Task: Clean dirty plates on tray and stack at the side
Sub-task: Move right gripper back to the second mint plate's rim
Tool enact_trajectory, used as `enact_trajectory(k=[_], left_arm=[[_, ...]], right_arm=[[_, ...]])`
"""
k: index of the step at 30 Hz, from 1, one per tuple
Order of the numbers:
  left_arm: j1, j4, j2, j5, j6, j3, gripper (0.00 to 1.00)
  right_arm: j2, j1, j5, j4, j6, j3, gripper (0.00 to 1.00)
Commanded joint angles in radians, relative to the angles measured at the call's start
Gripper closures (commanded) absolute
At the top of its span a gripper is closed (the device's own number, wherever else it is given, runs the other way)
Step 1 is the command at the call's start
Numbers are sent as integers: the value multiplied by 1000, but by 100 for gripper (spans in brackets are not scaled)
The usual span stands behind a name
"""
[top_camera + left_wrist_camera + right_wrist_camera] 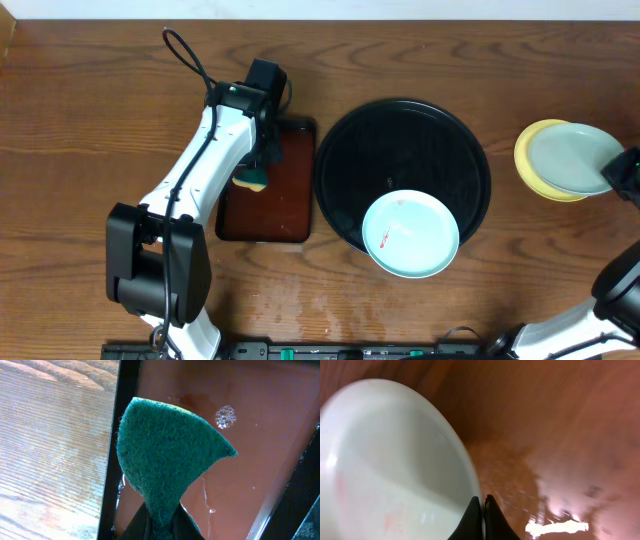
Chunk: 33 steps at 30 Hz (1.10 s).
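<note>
A mint-white plate with a red smear lies on the front rim of the round black tray. At the far right a second mint-white plate sits over the pale yellow plate on the wood tabletop. My right gripper is shut on the rim of that mint-white plate, with its fingertips pinching the edge. My left gripper is shut on a green sponge and holds it above the brown rectangular tray.
The dark brown rectangular tray lies left of the black tray and holds a film of soapy water with bubbles. A black cable loops behind the left arm. Bare wood tabletop extends to the left.
</note>
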Motion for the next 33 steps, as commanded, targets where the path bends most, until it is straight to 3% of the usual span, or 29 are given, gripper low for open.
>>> enact_trajectory(k=[1, 4, 5, 9, 12, 13, 20, 23, 27, 33], left_arm=[[8, 1, 11, -9, -2, -5, 92], [8, 0, 11, -9, -2, -5, 92], [8, 0, 11, -9, -2, -5, 92], [8, 0, 11, -9, -2, -5, 92], [8, 0, 11, -9, -2, -5, 92], [8, 0, 11, -9, -2, -5, 92], [8, 0, 11, -9, -3, -5, 92], [8, 0, 11, -9, -2, -5, 92], [8, -1, 11, -9, -2, -5, 92], [6, 0, 11, -9, -3, -5, 92]], right_arm=[[12, 9, -141, 26, -42, 12, 92], [5, 8, -151, 11, -40, 16, 60], [-2, 8, -158, -3, -31, 23, 59], [-52, 15, -238, -90, -26, 97, 59], [-114, 41, -251, -249, -27, 185, 58], [-160, 72, -264, -384, -43, 229, 59], [-312, 307, -300, -702, -72, 206, 63], [-341, 438, -299, -747, -93, 150, 72], [-354, 610, -233, -731, -64, 13, 71], [-354, 701, -192, -640, -14, -193, 67]])
